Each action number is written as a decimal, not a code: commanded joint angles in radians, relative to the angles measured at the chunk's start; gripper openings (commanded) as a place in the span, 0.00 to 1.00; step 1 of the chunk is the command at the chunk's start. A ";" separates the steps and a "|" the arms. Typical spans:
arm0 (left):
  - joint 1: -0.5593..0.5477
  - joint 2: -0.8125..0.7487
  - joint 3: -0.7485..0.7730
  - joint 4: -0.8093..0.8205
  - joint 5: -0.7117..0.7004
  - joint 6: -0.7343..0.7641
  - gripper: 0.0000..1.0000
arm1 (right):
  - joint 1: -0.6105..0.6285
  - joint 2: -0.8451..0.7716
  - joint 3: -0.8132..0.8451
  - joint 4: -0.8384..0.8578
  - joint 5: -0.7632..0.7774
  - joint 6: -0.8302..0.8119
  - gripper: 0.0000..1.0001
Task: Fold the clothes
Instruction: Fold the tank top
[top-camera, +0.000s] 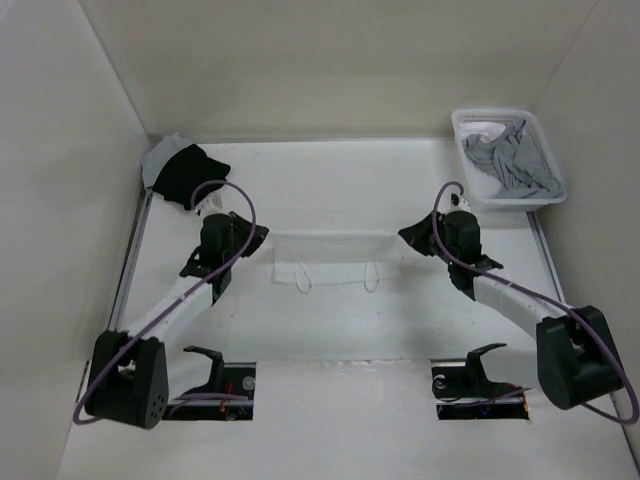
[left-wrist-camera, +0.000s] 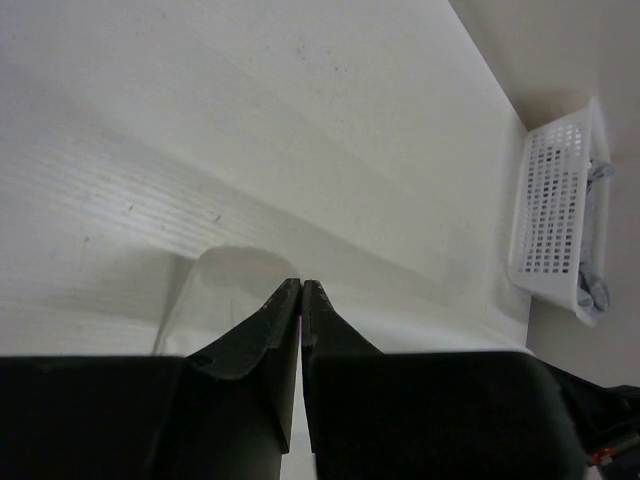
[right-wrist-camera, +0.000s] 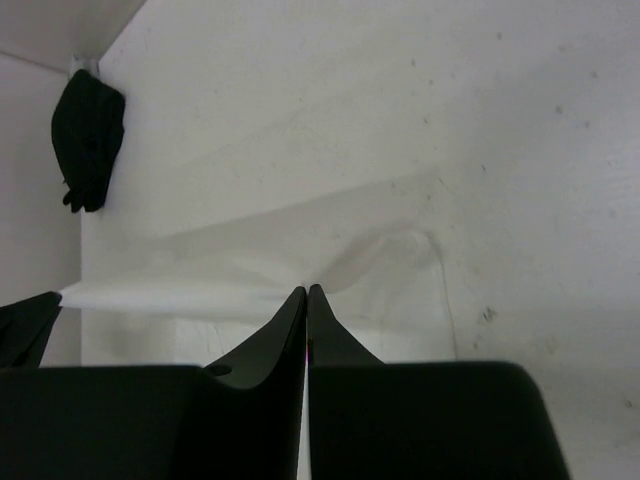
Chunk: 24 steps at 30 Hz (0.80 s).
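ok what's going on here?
Two arms are working on a white garment held up by its far edge over mid-table, its string loops toward the arm bases. The left claw and right claw are both shut, each apparently pinching a far corner. Grey clothes sit in the white basket at far right.

Table layout, viewed from the arms' side.
The garment (top-camera: 333, 258) is stretched between the grippers, its far edge off the table. The left gripper (top-camera: 263, 234) is at its far left corner and the right gripper (top-camera: 405, 235) at its far right corner. Two string loops (top-camera: 303, 280) sit along its near edge. In the far right corner stands a basket (top-camera: 497, 204) holding heaped clothing (top-camera: 515, 160). A bundled cloth (top-camera: 190, 172) lies in the far left corner.
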 joint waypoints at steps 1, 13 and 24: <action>-0.006 -0.127 -0.113 0.012 0.018 -0.013 0.04 | 0.020 -0.088 -0.100 0.036 0.000 -0.003 0.03; -0.048 -0.341 -0.356 -0.078 0.008 -0.055 0.05 | 0.043 -0.205 -0.298 -0.016 0.009 0.047 0.05; -0.063 -0.344 -0.413 -0.080 0.006 -0.050 0.19 | 0.094 -0.178 -0.309 -0.082 0.012 0.108 0.17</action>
